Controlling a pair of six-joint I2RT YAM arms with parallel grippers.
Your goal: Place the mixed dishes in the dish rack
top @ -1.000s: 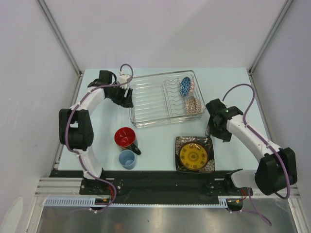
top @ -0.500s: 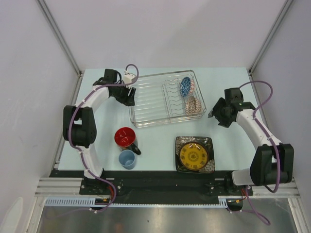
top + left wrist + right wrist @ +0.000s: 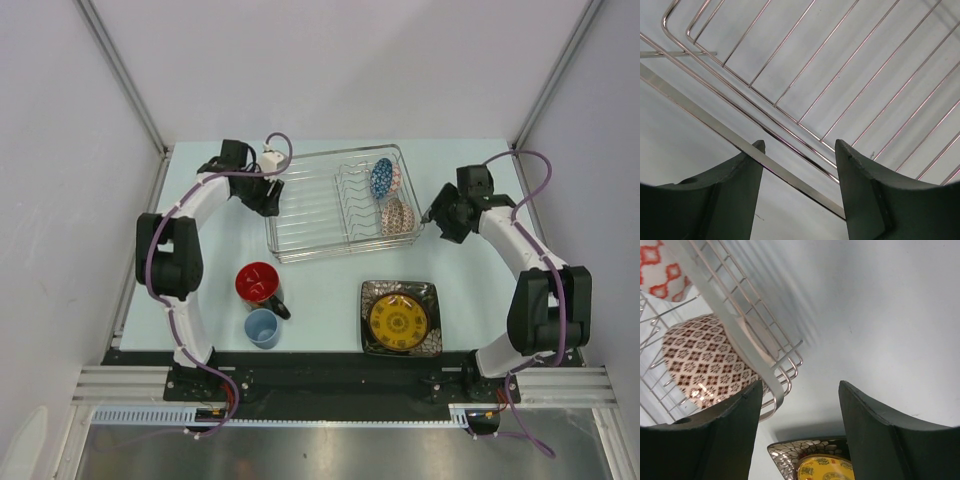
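Two patterned bowls are being held on edge by the upright wires at the right end of the silver wire dish rack (image 3: 305,205), the blue-patterned bowl (image 3: 381,178) toward the far side and the pinkish-beige patterned bowl (image 3: 398,216) just in front of it. Four dishes are being kept outside the rack on the pale table (image 3: 470,290). The round yellow plate (image 3: 398,320) is being carried on the dark square floral plate (image 3: 372,296), near the rack's front right corner. The red-inside dark mug (image 3: 258,283) is being kept upright in front of the rack's left end, with the small light-blue cup (image 3: 262,327) just beside it on the near side.

At the rack's left edge, the left gripper (image 3: 264,196) is being held low with its fingers (image 3: 735,200) well apart. In the left wrist view, the rack's rim bar is being straddled between them; whether either finger is touching it cannot be told. At the rack's right end, the right gripper (image 3: 432,214) is being held with its fingers (image 3: 875,440) wide and nothing between them. In the right wrist view, the rack's corner and the pinkish-beige bowl are being framed beside one finger, and the yellow plate's edge is being shown below.
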